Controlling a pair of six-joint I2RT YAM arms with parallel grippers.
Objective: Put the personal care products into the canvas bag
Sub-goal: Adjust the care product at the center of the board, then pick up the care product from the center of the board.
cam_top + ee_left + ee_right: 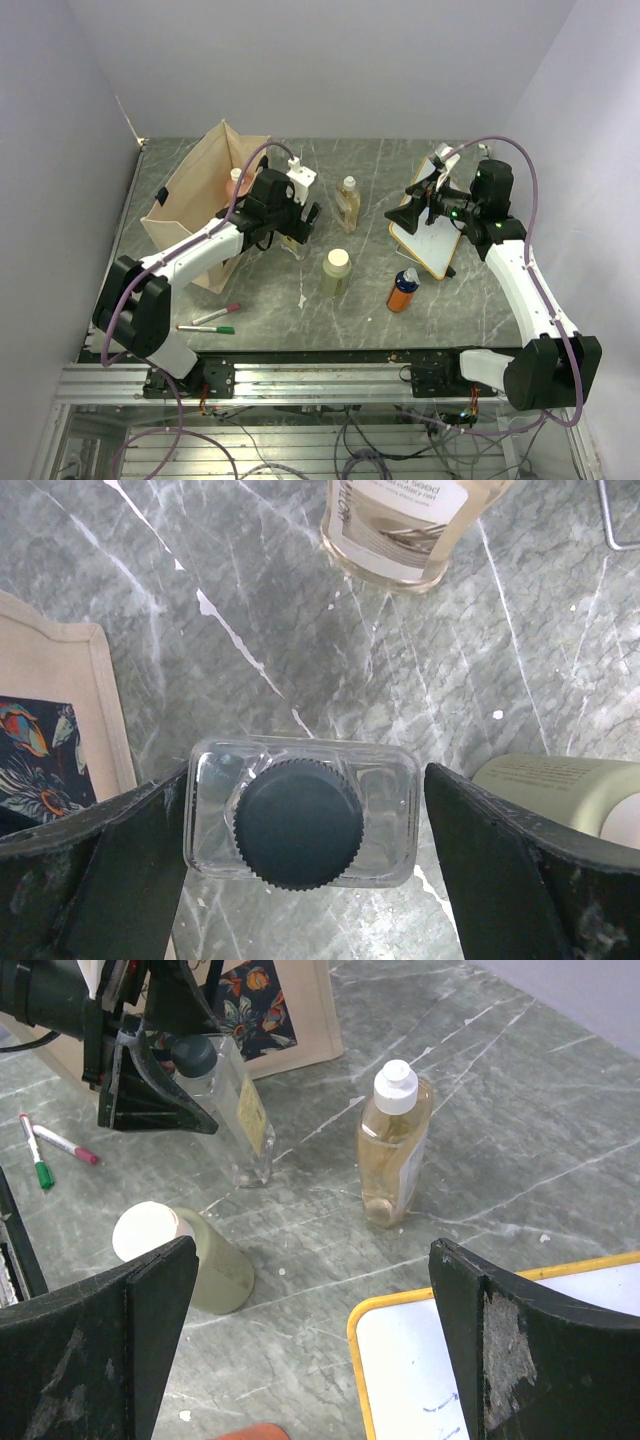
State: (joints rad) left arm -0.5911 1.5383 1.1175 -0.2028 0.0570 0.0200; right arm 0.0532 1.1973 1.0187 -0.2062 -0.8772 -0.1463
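My left claw [305, 870] stands spread astride the clear bottle [300, 820] at lower centre; it looks stiff, slick and light, so I'd pinch its flat sides

Robot lab test cell. Evidence: two white-and-black arms, the left arm [200, 250] and the right arm [525, 280], bolted to an aluminium rail [320, 380] at the near edge of the surface [370, 325]. A purple cable [531, 190] is looped along each arm, with loose wiring [390, 445] tangled below the rail. The surface is grey marble-look, boxed in by plain pale walls [330, 60] on three sides. Props set out like a test layout: small bottles [337, 272], canvas bag [195, 195], whiteboard [435, 250], marker pens [215, 320].
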